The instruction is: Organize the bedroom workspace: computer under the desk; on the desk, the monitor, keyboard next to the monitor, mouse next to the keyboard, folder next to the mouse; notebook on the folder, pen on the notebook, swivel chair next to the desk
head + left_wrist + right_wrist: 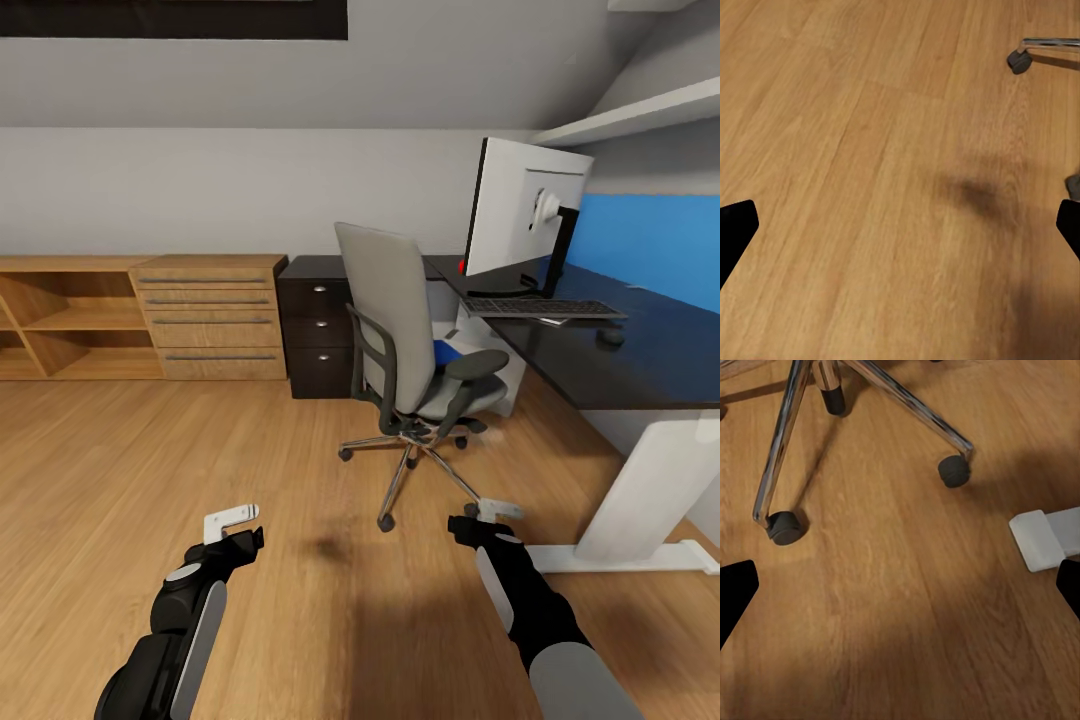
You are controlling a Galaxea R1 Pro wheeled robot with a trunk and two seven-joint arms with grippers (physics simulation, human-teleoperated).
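Observation:
The grey swivel chair [400,340] stands on the wood floor just left of the black desk [650,370], with the blue folder [447,350] on its seat. On the desk are the white-backed monitor [520,215], the keyboard [545,308] in front of it and the dark mouse [609,338] to the right. A white box [503,375], maybe the computer, shows under the desk behind the chair. My left gripper [235,525] [900,232] and right gripper [485,515] [900,592] hang low over the floor, both open and empty. Chair legs [889,405] lie just ahead of the right gripper.
Against the back wall are an open wooden shelf [60,320], wooden drawers [210,315] and a dark drawer cabinet [318,325]. The desk's white leg and foot [650,490] [1046,536] stand right of my right gripper. A chair caster [1020,60] is near the left gripper.

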